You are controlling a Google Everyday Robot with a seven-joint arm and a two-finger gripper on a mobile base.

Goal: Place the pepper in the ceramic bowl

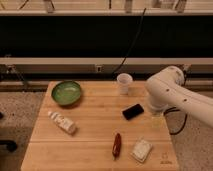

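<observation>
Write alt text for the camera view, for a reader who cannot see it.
A white robot arm leans over a wooden table from the right, its gripper beside a black phone. The dark red pepper lies near the front edge, far from the green ceramic bowl at back left. A white cup, a bottle and a pale packet sit there.

The white arm (172,95) enters from the right edge of the camera view; its bulky, rounded links fold into a bend at upper right. The gripper (156,120) hangs beneath the lowest link, pointing downward, on the right-hand side of the view.
</observation>
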